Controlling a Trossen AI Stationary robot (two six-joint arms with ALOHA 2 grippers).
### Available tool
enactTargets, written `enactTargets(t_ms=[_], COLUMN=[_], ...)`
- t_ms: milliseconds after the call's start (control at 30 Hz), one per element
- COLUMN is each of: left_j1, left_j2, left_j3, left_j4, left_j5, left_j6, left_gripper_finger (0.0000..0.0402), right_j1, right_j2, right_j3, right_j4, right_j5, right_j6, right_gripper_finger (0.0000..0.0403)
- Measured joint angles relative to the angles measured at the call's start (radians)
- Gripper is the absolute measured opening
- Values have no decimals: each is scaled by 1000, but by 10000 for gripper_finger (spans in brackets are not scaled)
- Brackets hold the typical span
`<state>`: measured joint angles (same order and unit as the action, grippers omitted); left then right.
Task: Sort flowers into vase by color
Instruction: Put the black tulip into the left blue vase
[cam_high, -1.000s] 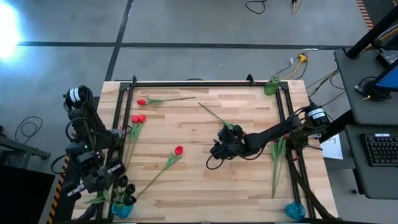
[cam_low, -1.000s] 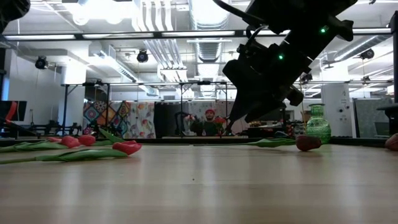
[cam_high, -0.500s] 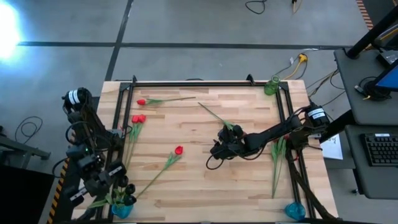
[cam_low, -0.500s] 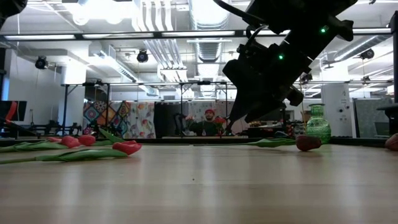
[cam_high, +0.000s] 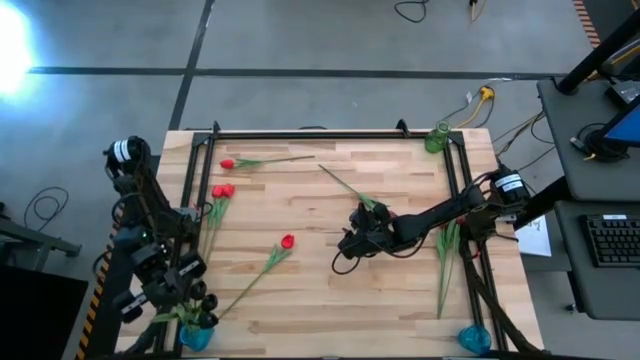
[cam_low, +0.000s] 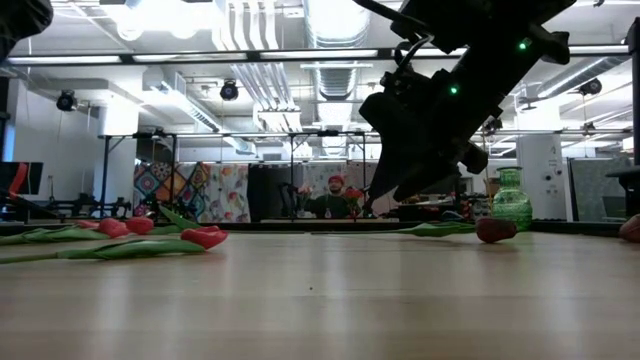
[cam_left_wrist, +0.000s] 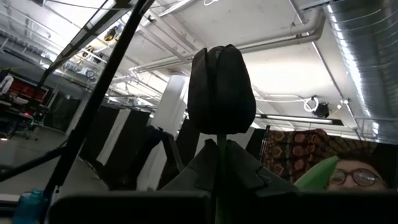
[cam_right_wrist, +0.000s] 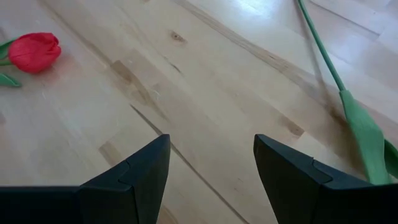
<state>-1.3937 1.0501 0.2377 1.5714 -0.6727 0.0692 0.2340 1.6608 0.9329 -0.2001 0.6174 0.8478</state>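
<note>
1. Right now your right gripper (cam_high: 345, 243) hangs low over the middle of the wooden table (cam_high: 330, 300), its fingers (cam_right_wrist: 137, 177) spread wide with only bare wood between them; it holds nothing.
2. Look at the right wrist view: a red tulip (cam_right_wrist: 34, 51) lies on the boards off to one side of the open fingers, and a green stem with a leaf (cam_right_wrist: 354, 118) runs past on the other side. Neither touches the fingers.
3. Your left gripper (cam_high: 185, 300) sits at the table's near left corner, closed on the stem of a near-black tulip (cam_left_wrist: 221, 90); in the left wrist view its dark head stands upright just ahead of the fingers.
4. Beside that gripper a blue vase (cam_high: 195, 338) at the corner carries a cluster of dark flower heads (cam_high: 205, 310).
5. On the table you have a lone red tulip (cam_high: 227, 163) near the far left, a pair of red tulips (cam_high: 222, 190) just below it by the left rail, and one more red tulip (cam_high: 288, 241) toward the centre, its stem trailing to the near left.
6. A green-stemmed flower (cam_high: 350, 187) lies diagonally just beyond the right gripper; you cannot tell its head colour, since the gripper covers that end.
7. More green stems (cam_high: 445, 255) lie along the right rail.
8. A green vase (cam_high: 437, 138) stands at the far right corner, and another blue vase (cam_high: 473, 338) at the near right corner.
</note>
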Motion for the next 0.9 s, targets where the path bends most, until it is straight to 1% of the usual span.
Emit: enactTargets(t_ms=[133,333,900], left_j1=[0,-2,-50], left_j2=[-18,-3,-5], left_j3=[-42,-62,-63], left_j4=[0,-16,-224], left_j5=[14,113,115], left_j6=[-11,-43,-26], left_gripper_finger=[0,0,0], right_j1=[1,2,6], right_j2=[0,0,0], right_j3=[0,0,0], right_j4=[0,0,3], right_j5=[0,0,3], right_j6=[1,1,9], right_gripper_finger=[224,224,224])
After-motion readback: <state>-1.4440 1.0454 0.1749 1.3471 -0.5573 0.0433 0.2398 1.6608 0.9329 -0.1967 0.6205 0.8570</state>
